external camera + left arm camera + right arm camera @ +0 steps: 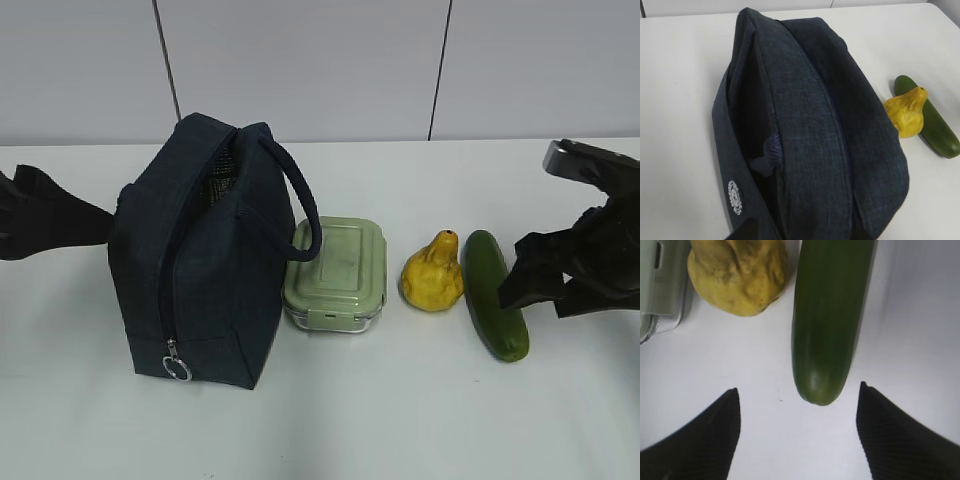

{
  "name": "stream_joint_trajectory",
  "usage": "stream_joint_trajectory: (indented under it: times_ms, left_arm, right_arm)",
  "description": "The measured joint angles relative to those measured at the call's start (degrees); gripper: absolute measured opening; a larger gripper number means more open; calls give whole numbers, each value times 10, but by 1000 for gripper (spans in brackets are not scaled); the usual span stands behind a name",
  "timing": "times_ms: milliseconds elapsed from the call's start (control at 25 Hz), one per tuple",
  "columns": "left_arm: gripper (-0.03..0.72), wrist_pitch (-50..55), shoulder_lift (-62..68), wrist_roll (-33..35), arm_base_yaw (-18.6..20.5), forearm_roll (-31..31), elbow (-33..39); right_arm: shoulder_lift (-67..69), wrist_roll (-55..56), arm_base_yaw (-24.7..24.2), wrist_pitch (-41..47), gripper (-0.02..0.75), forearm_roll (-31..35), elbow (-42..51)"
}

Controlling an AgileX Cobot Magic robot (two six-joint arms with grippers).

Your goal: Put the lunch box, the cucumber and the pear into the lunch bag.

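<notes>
The navy lunch bag [200, 270] stands at the left, its silver ring pull [177, 369] low on the front and its top gaping; the left wrist view [810, 140] shows a dark opening along its left side. The sage-lidded lunch box [335, 272] sits right beside the bag, under its handle. The yellow pear [433, 273] and the dark green cucumber [493, 295] lie to its right. My left gripper [100, 215] is open at the bag's left end, fingertips either side [802, 232]. My right gripper [515, 272] is open and empty, the cucumber's [832, 315] near end between its fingertips [798, 388].
The white table [400, 420] runs back to a pale panelled wall [320, 60]. In the right wrist view the pear [737, 275] and a corner of the lunch box [660, 290] lie left of the cucumber.
</notes>
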Motion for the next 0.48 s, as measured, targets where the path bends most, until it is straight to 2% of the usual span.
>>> stream_joint_trajectory:
  times_ms: [480]
  left_arm:
    - [343,-6,0,0,0,2,0]
  right_arm:
    - [64,-56,0,-19,578,6,-16]
